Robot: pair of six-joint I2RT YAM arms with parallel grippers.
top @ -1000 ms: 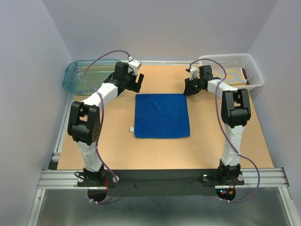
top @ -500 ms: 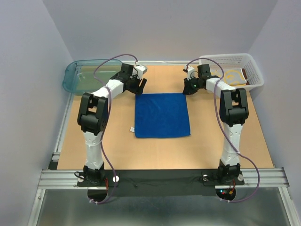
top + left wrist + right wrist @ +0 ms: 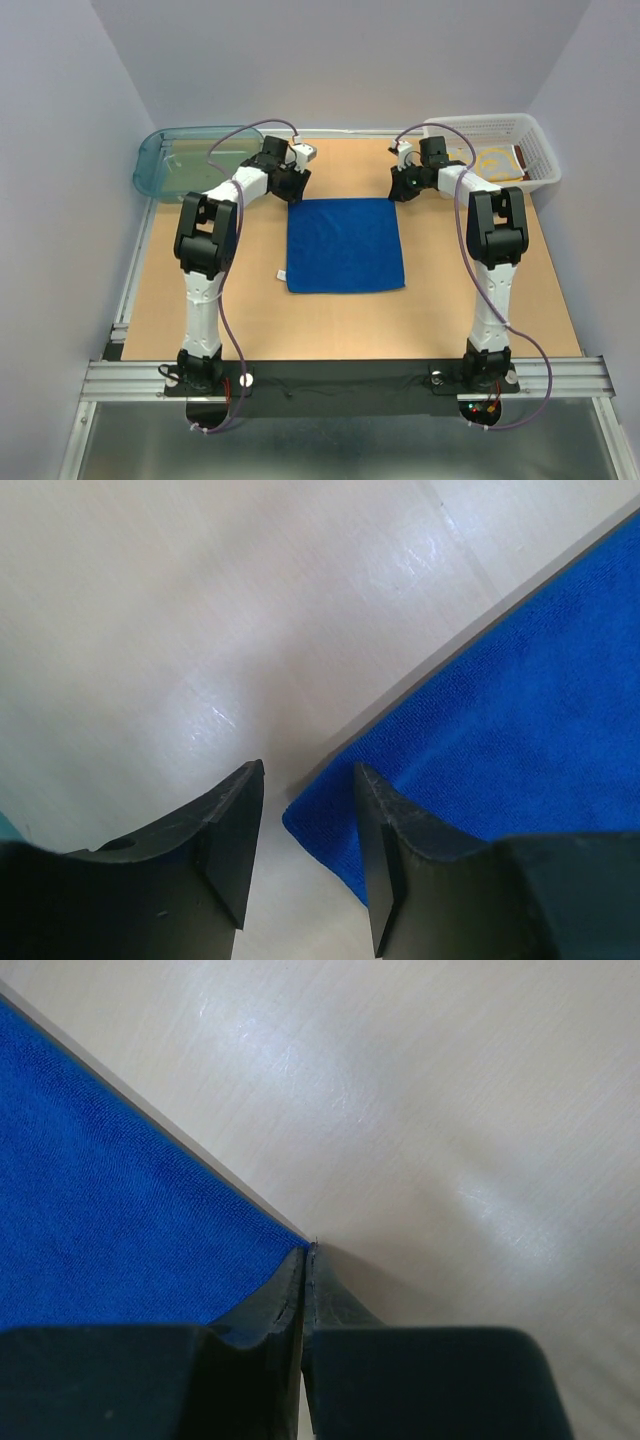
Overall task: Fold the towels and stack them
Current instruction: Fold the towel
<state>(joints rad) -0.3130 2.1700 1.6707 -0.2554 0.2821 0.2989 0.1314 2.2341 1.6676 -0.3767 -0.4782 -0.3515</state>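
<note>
A bright blue towel (image 3: 344, 244) lies flat and square in the middle of the table. My left gripper (image 3: 293, 188) is open right at its far-left corner; in the left wrist view the corner of the towel (image 3: 520, 730) lies between the spread fingers of the gripper (image 3: 308, 775). My right gripper (image 3: 398, 190) is at the far-right corner. In the right wrist view its fingers (image 3: 305, 1250) are pressed together with the tip of the towel (image 3: 100, 1210) at them. A yellow towel (image 3: 492, 160) and a rust-brown towel (image 3: 520, 158) lie in the white basket.
A teal tub (image 3: 165, 165) stands at the far left corner. A white basket (image 3: 540, 150) stands at the far right corner. Bare wooden tabletop (image 3: 250, 320) surrounds the blue towel.
My left arm has come down to the blue towel's far-left corner. The right gripper has barely moved.
</note>
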